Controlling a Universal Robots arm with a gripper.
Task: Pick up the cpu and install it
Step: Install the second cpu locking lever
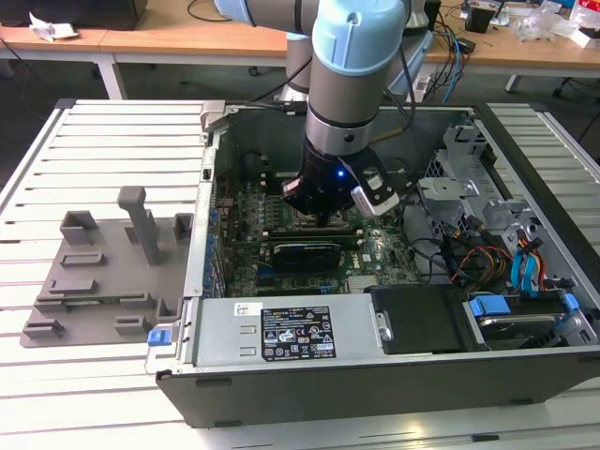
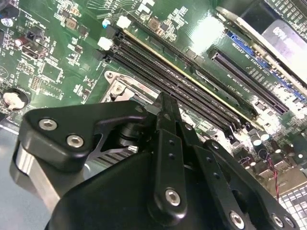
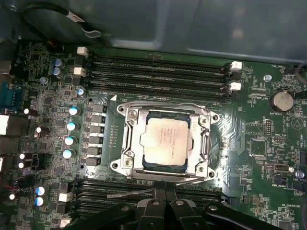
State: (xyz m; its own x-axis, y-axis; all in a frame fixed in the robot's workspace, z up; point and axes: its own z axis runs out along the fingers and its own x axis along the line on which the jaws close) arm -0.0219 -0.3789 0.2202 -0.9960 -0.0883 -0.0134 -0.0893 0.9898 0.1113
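Hovering my gripper (image 3: 165,194) over the motherboard (image 3: 249,143), fingers pressed together and holding nothing, I see the cpu (image 3: 165,139) already seated flat in its socket frame (image 3: 128,143). I judge it light, stiff, slick-topped and fragile underneath; only its thin edges offer purchase, and the frame crowds them.

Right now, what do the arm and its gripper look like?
The arm is a thick cylinder with a pale blue joint cap above a silver-grey sleeve and a black wrist section bearing a small blue light; a white-edged block sits at its side. The gripper is matt black, built of flat linkage bars joined by silver screw heads.
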